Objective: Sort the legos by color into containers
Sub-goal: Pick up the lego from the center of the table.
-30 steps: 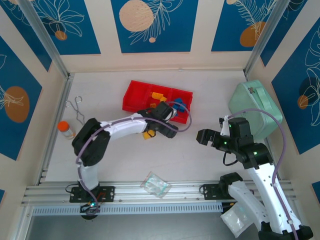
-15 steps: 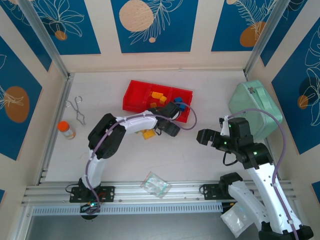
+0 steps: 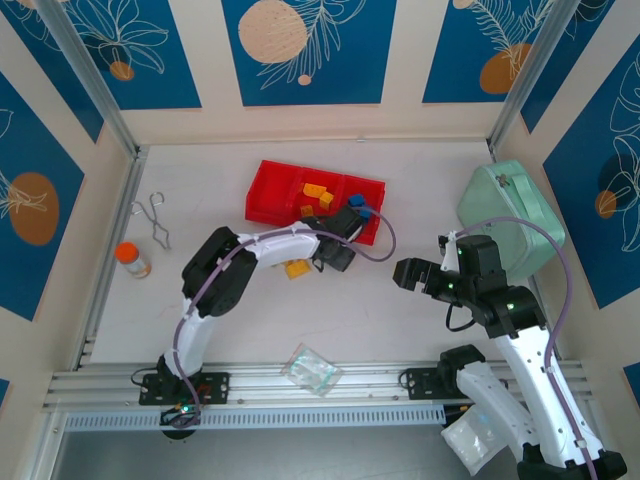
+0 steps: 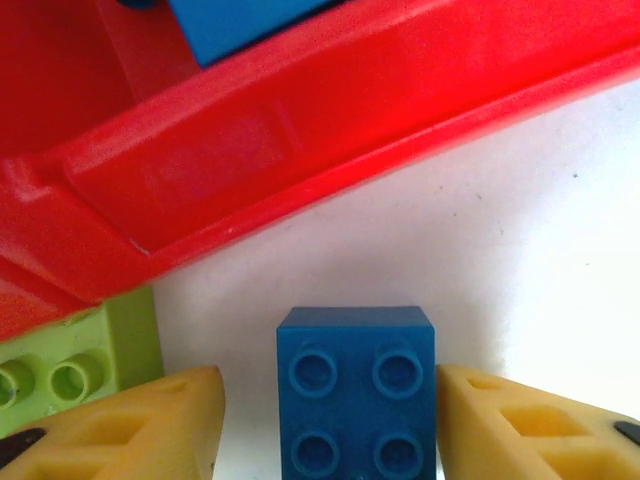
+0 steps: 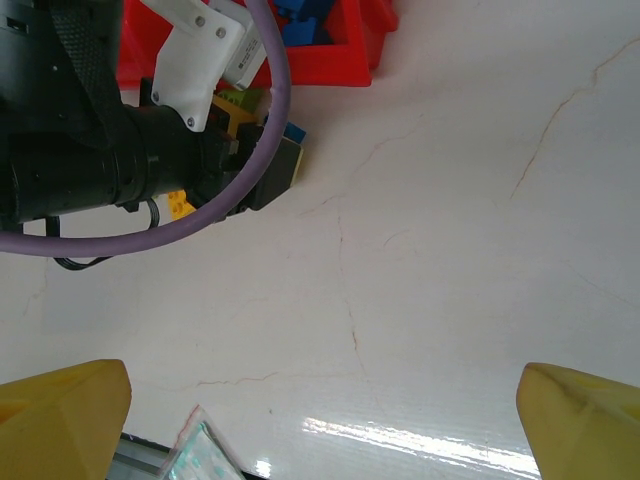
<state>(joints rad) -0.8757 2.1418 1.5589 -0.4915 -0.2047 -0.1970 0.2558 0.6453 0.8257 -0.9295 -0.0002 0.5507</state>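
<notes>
The left gripper's (image 4: pixel 328 388) jaws stand spread around a blue lego (image 4: pixel 356 395) on the table beside the red tray (image 3: pixel 272 192). The tray's middle compartment holds orange-yellow legos (image 3: pixel 316 192), and its right compartment holds blue legos (image 3: pixel 356 201). The right gripper's (image 5: pixel 322 382) jaws gape wide.

The tray (image 4: pixel 250 170) was shiny red plastic. The blue brick (image 4: pixel 356 390) was smooth plastic. The bench (image 5: pixel 450 250) looked glossy, with thin cracks.

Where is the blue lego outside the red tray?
In the left wrist view the blue lego sits on the table between the left gripper's fingers, near the red tray's wall, a lime green lego on its left.
</notes>
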